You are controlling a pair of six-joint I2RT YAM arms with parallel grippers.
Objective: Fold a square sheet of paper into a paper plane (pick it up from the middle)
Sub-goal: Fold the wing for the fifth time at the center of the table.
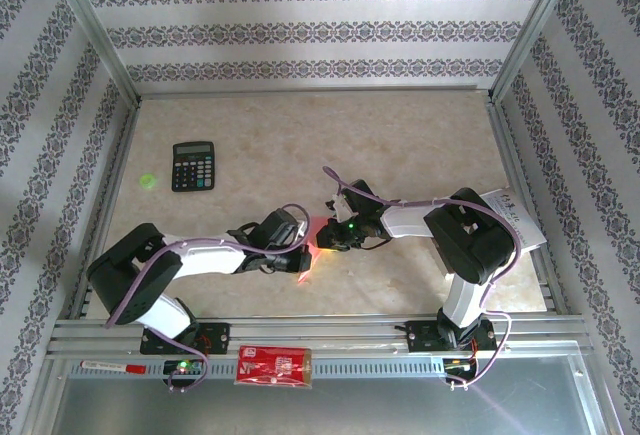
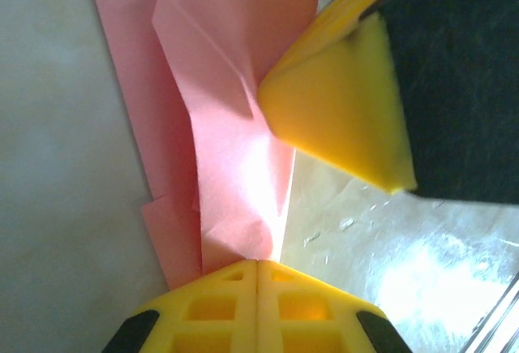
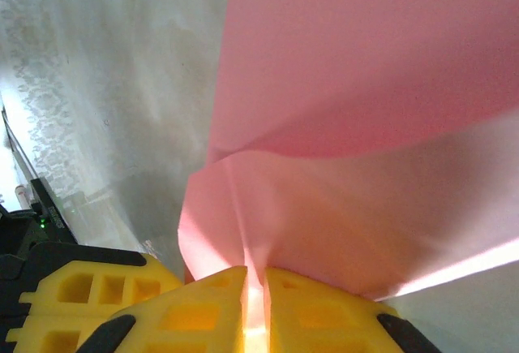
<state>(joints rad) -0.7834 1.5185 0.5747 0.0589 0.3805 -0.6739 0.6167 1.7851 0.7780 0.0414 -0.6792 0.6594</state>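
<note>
Closest to your lenses are the yellow moulded fingers. The jaws of your left gripper are pressed flat together on the near tip of the sheet of paper. The jaws of your right gripper pinch another fold of the same sheet in a thin slit.

No writing can be read. The print on the red packet on the front rail is too small to read, as is that on the white leaflet at the right edge. The key legends of the black calculator are also too small.

From the left wrist, the pink paper is a long, creased, layered strip. Its long axis runs straight away from the jaws, and a diagonal fold crosses it. A yellow wedge-shaped finger touches its right edge. From the right wrist it rises off the jaws in soft, matte, thin folds that glow where light passes through.

From above, the sheet sits between the left gripper and the right gripper, just in front of centre on the beige marbled surface. It lies well apart from the calculator.
</note>
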